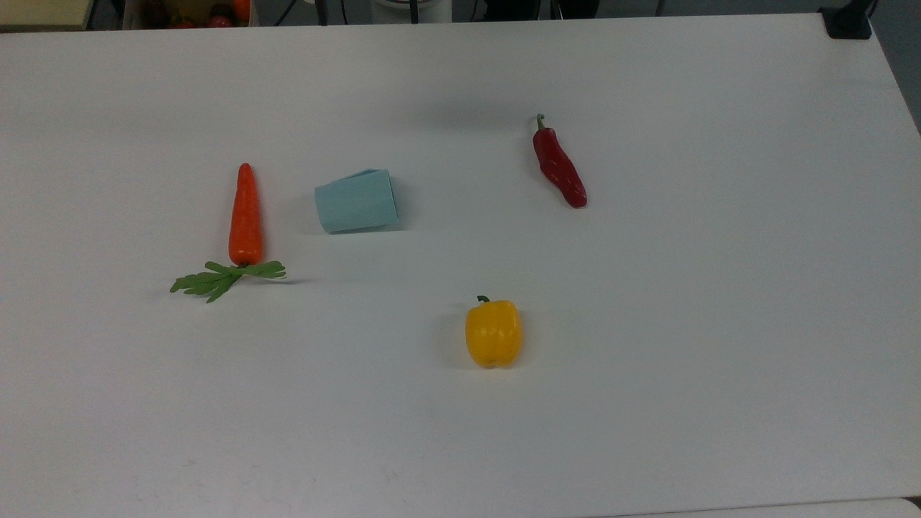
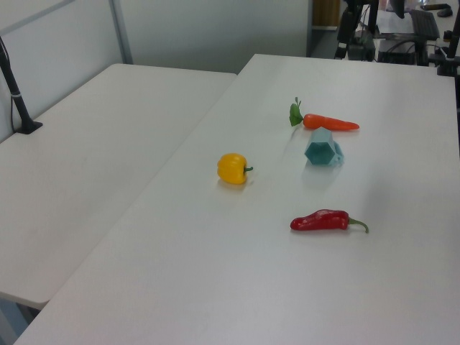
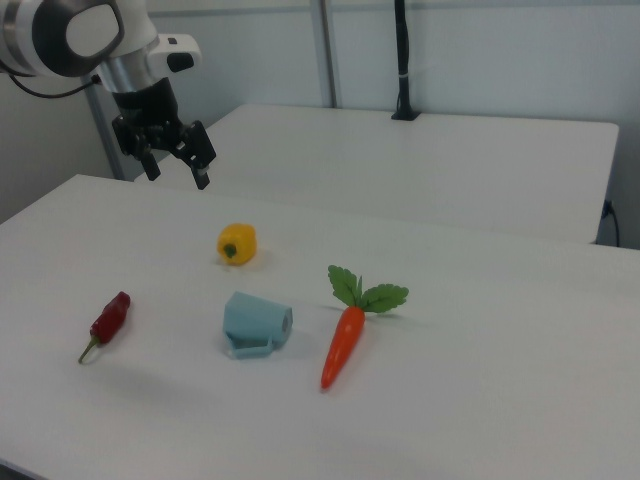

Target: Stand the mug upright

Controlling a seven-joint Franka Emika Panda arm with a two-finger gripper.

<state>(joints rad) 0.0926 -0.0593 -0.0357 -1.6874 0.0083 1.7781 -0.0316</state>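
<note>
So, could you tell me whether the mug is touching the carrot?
Apart. The top view shows bare table between the mug and the carrot.

Arm (image 3: 70,35): cut off by the right view's left and top edges. Mug (image 1: 356,201) handle: hidden in the top view.

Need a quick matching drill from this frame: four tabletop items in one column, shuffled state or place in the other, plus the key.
Column 1:
1. mug
2. carrot
3. yellow bell pepper
4. red chili

Column 2:
A. nearest the top view's bottom edge
B. green leaves at one end
C. lying on its side
D. farthest toward the top view's right

Pairs: 1-C, 2-B, 3-A, 4-D
</note>
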